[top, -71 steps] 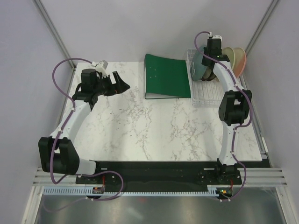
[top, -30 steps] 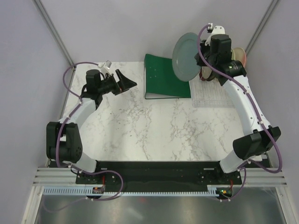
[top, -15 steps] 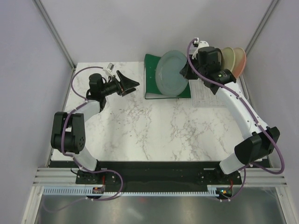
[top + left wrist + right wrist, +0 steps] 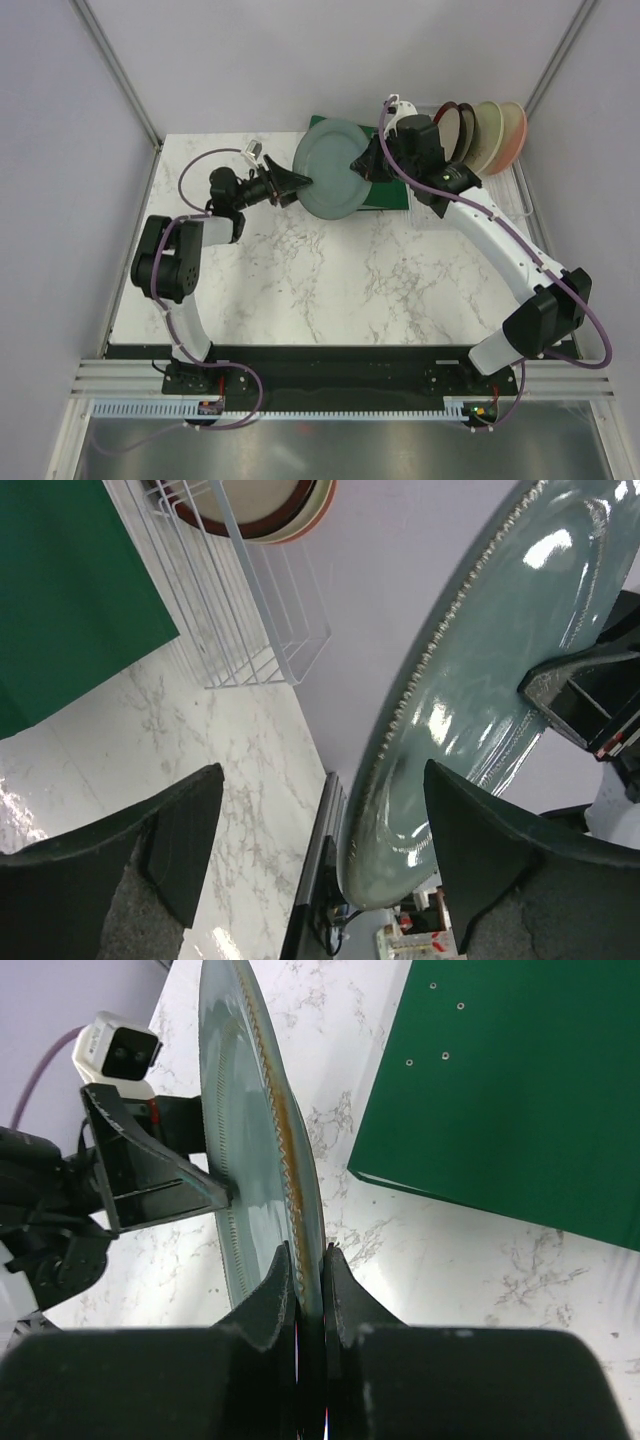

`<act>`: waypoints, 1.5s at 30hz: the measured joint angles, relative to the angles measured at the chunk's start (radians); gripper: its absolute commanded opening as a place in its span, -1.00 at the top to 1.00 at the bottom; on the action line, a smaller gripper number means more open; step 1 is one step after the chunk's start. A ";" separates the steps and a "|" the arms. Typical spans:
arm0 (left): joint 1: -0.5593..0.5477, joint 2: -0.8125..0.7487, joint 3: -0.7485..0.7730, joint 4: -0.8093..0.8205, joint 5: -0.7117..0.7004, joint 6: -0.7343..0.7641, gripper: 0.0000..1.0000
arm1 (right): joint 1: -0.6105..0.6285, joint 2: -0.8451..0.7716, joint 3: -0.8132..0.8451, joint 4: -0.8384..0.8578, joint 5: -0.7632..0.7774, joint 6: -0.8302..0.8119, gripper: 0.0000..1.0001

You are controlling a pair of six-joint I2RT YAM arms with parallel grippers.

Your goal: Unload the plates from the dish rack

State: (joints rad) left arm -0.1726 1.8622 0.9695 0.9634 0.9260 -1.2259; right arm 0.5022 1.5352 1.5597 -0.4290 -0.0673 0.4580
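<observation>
Slate-grey, the plate (image 4: 328, 183) hangs in the air over the far middle of the table (image 4: 330, 290), with its face turned mostly upward in the top view. Its right part overlaps the green binder (image 4: 392, 196) that lies flat on the table behind it.

The right arm (image 4: 490, 235) reaches in from the right, and its jaws are closed on the plate's right rim. The right wrist view shows the plate (image 4: 250, 1150) edge-on, with the two fingers (image 4: 265, 1305) pinching the rim between them.

The left arm (image 4: 190, 235) comes from the left, and its jaws stand wide apart at the plate's left edge. In the left wrist view the beaded rim of the plate (image 4: 470, 690) runs down between the two dark fingers (image 4: 170, 840), nearer the right one. The right wrist view shows one of those fingers (image 4: 150, 1185) lying along the plate's face; whether it actually touches is not clear.

The dish rack (image 4: 250, 630), a pale ribbed frame, stands at the far right of the table, just right of the binder. Four plates stand on edge in it, at its far end: two with dark rims, then a cream one (image 4: 487, 135), and a pink-edged one (image 4: 512, 135) furthest right. The grey plate is well clear of the rack.
</observation>
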 measured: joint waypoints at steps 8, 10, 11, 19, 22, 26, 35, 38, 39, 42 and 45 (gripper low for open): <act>-0.008 0.148 0.034 0.272 0.001 -0.213 0.11 | 0.004 0.000 -0.050 0.036 0.006 0.034 1.00; -0.010 0.163 0.042 0.293 -0.001 -0.248 0.26 | 0.003 0.000 -0.070 0.043 0.008 0.044 1.00; -0.011 0.170 0.047 0.300 -0.001 -0.261 0.37 | 0.004 -0.001 -0.083 0.051 0.007 0.048 1.00; -0.005 0.189 0.085 0.422 0.023 -0.305 0.95 | -0.024 -0.029 -0.122 0.074 -0.037 0.171 0.99; -0.005 0.188 0.085 0.431 0.026 -0.309 0.96 | -0.023 -0.032 -0.122 0.074 -0.038 0.170 0.13; -0.013 0.173 0.082 0.405 0.027 -0.313 0.95 | -0.017 -0.032 -0.131 0.079 -0.014 0.142 -0.31; -0.008 0.029 0.061 0.102 0.040 -0.103 0.95 | -0.005 -0.038 -0.131 0.071 0.092 0.057 -0.55; 0.010 -0.013 0.061 -0.006 0.054 -0.006 0.96 | -0.017 -0.042 -0.123 0.078 0.110 0.032 -0.55; 0.017 -0.021 0.061 -0.038 0.056 0.018 0.95 | -0.024 -0.042 -0.116 0.079 0.113 0.024 -0.54; 0.049 -0.032 0.061 -0.110 0.056 0.066 0.96 | -0.043 -0.042 -0.104 0.085 0.117 0.013 -0.54; 0.093 -0.033 0.059 -0.151 0.055 0.086 0.95 | -0.059 -0.042 -0.098 0.087 0.117 0.006 -0.56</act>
State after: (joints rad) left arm -0.0792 1.8290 1.0286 0.8124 0.9813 -1.1397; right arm 0.4431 1.4933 1.4620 -0.3424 0.0502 0.4637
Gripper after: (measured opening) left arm 0.133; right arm 0.773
